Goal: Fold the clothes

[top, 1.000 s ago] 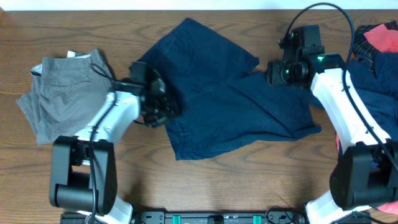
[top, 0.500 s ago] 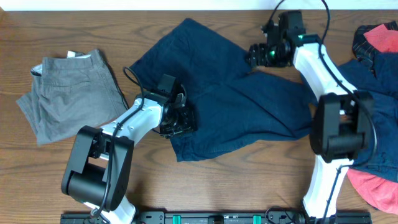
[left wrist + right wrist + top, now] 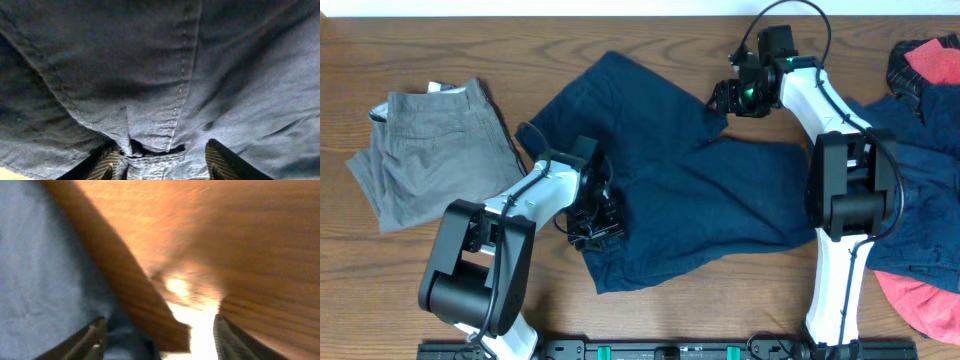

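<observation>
Dark navy shorts (image 3: 710, 190) lie spread and wrinkled across the table's middle. My left gripper (image 3: 592, 215) presses on their lower left edge. In the left wrist view its fingers (image 3: 162, 165) stand wide apart with a bunched seam of the navy cloth (image 3: 150, 75) between them. My right gripper (image 3: 728, 98) is at the shorts' upper right edge. In the right wrist view it (image 3: 160, 337) is open, with navy cloth (image 3: 45, 270) by its left finger and bare wood under the rest.
Folded grey shorts (image 3: 420, 140) lie at the left. A pile of blue (image 3: 920, 170) and red clothes (image 3: 932, 62) fills the right edge, with more red cloth (image 3: 920, 300) at the lower right. The wooden table (image 3: 720, 300) shows in front.
My left gripper has moved right and then toward the front along the shorts' left edge, and that edge has shifted forward. My right gripper has moved left to the shorts' upper right edge.
</observation>
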Tool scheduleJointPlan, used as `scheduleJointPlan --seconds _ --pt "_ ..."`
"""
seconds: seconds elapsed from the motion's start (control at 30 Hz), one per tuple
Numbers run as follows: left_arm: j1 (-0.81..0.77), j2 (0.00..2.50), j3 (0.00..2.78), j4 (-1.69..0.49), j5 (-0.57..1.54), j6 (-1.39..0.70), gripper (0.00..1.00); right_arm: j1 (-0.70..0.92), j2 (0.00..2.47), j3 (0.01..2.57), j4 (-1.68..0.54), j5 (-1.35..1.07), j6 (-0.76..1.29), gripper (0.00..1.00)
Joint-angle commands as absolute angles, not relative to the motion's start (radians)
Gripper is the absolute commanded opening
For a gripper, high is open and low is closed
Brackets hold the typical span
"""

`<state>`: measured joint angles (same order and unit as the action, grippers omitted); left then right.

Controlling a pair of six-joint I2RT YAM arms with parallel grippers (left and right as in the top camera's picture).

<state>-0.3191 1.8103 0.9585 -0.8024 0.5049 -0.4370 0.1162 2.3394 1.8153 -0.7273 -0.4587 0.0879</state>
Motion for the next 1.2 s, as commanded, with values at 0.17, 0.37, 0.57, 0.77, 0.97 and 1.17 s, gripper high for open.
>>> scheduleJointPlan --seconds 0.17,0.37,0.57,0.77,0.97,1.17 --pt "-0.240 1.895 0.883 -0.781 0.304 -0.403 0.61 0.144 2.383 1.813 -0.831 -0.688 -0.043 0.57" --pt "-0.226 1.895 0.883 -0.778 0.304 -0.400 0.61 0.146 2.382 1.813 -0.907 -0.690 -0.087 0.01" --pt "-0.226 1.895 0.883 -0.776 0.304 -0.400 0.61 0.143 2.338 1.874 -0.916 -0.720 -0.067 0.01" --pt "-0.226 1.895 0.883 -0.776 0.304 -0.400 0.61 0.229 2.192 1.967 -0.966 -0.708 -0.086 0.01" --pt "-0.226 1.895 0.883 -0.775 0.304 -0.400 0.61 0.408 2.132 1.967 -1.069 -0.640 -0.121 0.01" --pt "-0.226 1.895 0.883 -0.774 0.304 -0.400 0.61 0.559 2.138 1.940 -1.155 -0.466 -0.155 0.34"
